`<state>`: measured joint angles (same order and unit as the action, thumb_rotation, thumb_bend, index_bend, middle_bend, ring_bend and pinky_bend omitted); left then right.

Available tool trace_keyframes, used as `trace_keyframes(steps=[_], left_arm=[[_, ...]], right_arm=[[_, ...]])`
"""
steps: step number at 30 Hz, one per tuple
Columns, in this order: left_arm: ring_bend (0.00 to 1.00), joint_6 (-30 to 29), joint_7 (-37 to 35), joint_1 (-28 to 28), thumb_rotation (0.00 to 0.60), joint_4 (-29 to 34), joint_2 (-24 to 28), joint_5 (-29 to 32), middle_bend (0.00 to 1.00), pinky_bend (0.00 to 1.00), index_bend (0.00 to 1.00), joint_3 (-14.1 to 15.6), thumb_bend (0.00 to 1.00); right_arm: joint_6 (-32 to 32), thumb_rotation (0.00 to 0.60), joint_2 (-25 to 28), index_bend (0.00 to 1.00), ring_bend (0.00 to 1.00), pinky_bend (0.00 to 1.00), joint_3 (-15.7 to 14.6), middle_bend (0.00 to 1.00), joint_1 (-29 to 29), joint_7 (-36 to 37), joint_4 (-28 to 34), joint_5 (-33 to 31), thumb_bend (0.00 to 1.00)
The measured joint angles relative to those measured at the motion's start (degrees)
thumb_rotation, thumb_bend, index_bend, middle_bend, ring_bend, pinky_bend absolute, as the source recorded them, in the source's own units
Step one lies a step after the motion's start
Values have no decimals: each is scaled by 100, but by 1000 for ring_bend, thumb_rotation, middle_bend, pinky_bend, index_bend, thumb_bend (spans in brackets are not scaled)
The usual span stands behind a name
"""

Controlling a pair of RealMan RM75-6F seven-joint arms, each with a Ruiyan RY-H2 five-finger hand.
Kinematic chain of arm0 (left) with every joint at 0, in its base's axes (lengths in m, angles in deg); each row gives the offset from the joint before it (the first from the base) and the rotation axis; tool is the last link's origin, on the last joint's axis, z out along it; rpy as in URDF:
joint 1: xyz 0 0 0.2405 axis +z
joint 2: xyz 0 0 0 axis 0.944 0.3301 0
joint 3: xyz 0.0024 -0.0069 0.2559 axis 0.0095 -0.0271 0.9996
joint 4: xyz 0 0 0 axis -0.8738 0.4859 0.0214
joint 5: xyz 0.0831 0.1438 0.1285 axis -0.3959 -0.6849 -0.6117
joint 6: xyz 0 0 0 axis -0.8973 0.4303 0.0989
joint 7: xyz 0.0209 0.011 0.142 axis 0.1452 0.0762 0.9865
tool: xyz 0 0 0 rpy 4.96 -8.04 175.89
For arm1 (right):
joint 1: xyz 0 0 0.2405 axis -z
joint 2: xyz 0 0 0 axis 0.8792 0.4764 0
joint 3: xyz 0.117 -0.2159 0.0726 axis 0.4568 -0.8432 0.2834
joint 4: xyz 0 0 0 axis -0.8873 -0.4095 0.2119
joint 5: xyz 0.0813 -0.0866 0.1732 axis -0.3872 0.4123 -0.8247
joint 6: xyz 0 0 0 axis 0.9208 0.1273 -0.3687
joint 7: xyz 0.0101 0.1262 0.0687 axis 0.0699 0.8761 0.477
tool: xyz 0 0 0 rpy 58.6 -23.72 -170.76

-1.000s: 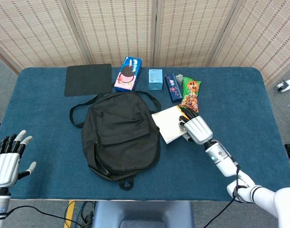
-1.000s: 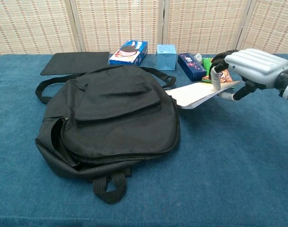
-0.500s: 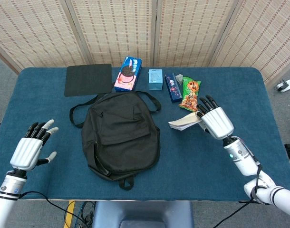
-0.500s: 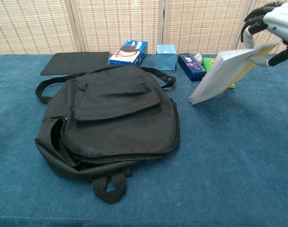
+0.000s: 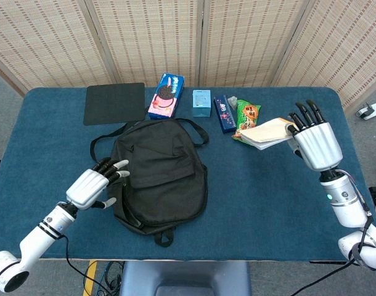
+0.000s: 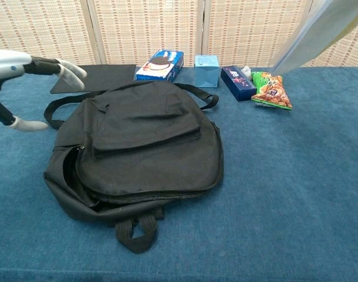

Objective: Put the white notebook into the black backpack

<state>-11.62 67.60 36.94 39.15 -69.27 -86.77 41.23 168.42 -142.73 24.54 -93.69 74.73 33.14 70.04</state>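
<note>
The black backpack [image 5: 157,172] lies flat in the middle of the blue table, straps toward the back; its side zipper gapes a little in the chest view [image 6: 70,176]. My right hand [image 5: 314,143] holds the white notebook [image 5: 266,133] lifted high above the table's right side. In the chest view only the notebook's lower edge [image 6: 320,32] shows at the top right. My left hand [image 5: 92,187] hovers open at the backpack's left edge, fingers spread, and also shows at the chest view's left [image 6: 26,70].
Along the back of the table [image 5: 286,197] lie a black mat [image 5: 114,103], a cookie box [image 5: 166,95], a light blue box [image 5: 201,102], a dark blue box [image 5: 224,113] and a green snack bag [image 5: 247,122].
My right hand has raised the notebook up and to the right, away from the backpack. My left hand has moved in from the table's left edge to the backpack's side.
</note>
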Motion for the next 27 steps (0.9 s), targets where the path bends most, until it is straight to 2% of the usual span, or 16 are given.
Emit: trace_keyframes(steps=[10, 17, 27], left_arm=[[106, 849, 300, -597, 600, -108, -366, 140, 96, 66, 240, 135, 280], [106, 1308, 869, -791, 600, 4, -458, 628, 96, 66, 210, 266, 280], [101, 1752, 1297, -1028, 600, 39, -751, 1268, 96, 66, 167, 391, 280]], right_arm=[[90, 600, 99, 652, 174, 138, 39, 385, 119, 20, 88, -34, 616], [102, 600, 87, 653, 174, 138, 40, 385, 153, 86, 104, -27, 616], [110, 600, 83, 657, 174, 138, 48, 385, 229, 188, 96, -77, 617]])
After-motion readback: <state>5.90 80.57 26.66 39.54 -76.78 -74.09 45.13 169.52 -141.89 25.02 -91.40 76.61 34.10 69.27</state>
